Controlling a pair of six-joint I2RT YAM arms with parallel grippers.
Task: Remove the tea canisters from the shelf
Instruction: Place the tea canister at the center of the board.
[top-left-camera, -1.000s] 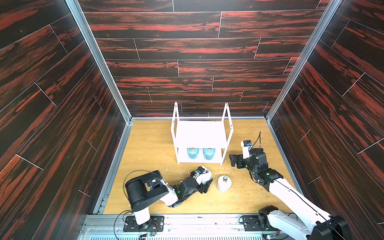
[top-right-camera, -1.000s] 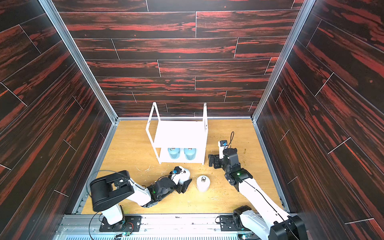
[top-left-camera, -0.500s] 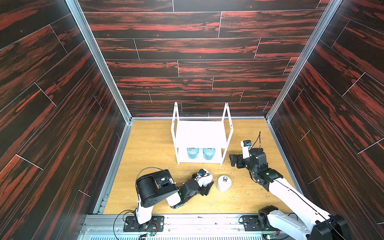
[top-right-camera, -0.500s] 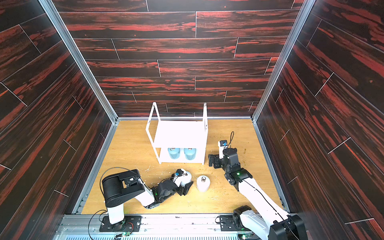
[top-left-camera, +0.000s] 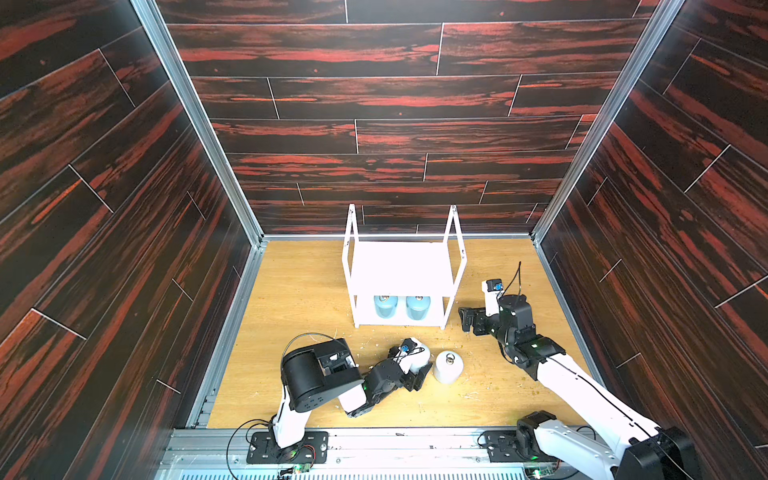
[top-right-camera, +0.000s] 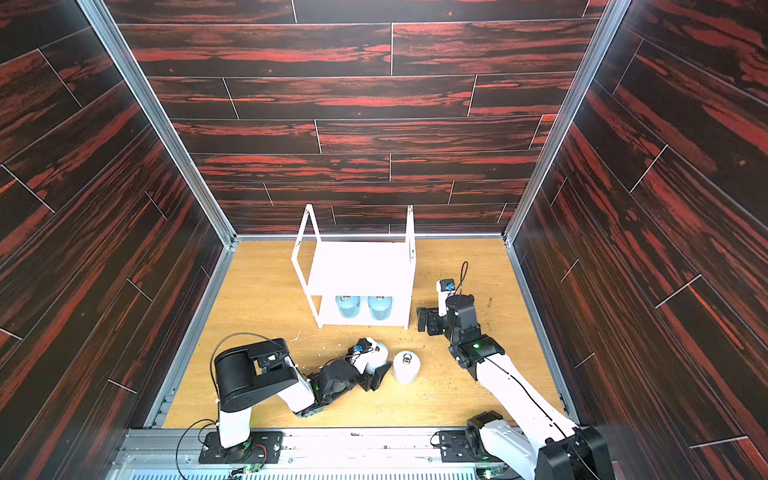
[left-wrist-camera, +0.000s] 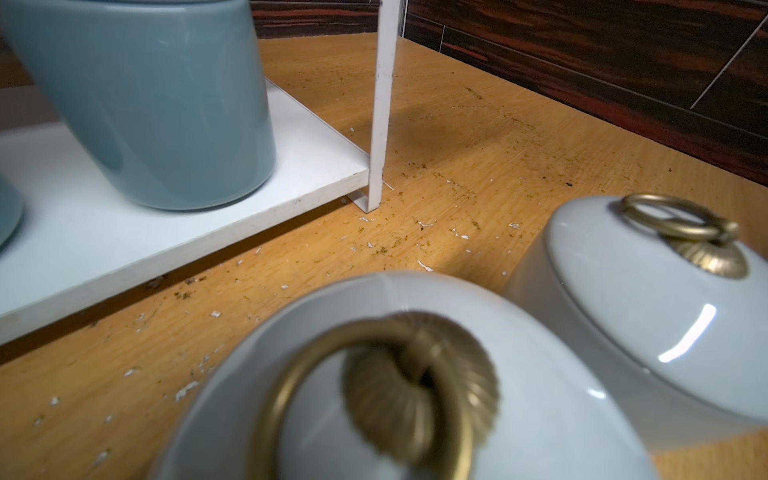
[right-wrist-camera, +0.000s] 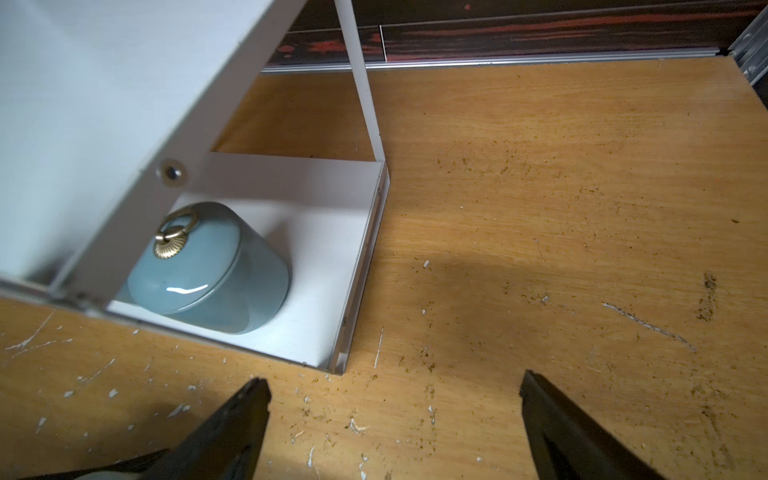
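Observation:
The white shelf (top-left-camera: 401, 266) (top-right-camera: 361, 266) stands at the middle back. Two light blue tea canisters (top-left-camera: 384, 305) (top-left-camera: 417, 306) sit side by side on its lower board (left-wrist-camera: 124, 232). One of them (right-wrist-camera: 208, 274) shows in the right wrist view. A white canister (top-left-camera: 448, 368) (left-wrist-camera: 623, 311) stands on the table in front of the shelf. Just left of it my left gripper (top-left-camera: 419, 365) is shut on a second white canister (top-left-camera: 415, 356) (left-wrist-camera: 540, 415), low over the table. My right gripper (top-left-camera: 469, 320) (right-wrist-camera: 392, 382) is open and holds nothing, just off the shelf's front right corner.
Dark wood-look walls close in the wooden table (top-left-camera: 299, 291) on three sides. White flecks and brown crumbs litter the table in front of the shelf. A metal rail (top-left-camera: 374, 449) runs along the near edge. The shelf's thin posts (right-wrist-camera: 365, 104) stand close to my right gripper.
My left arm's upper body has swung right, toward its gripper. The gripper and its white canister have hardly moved. The right arm has stayed in place, open.

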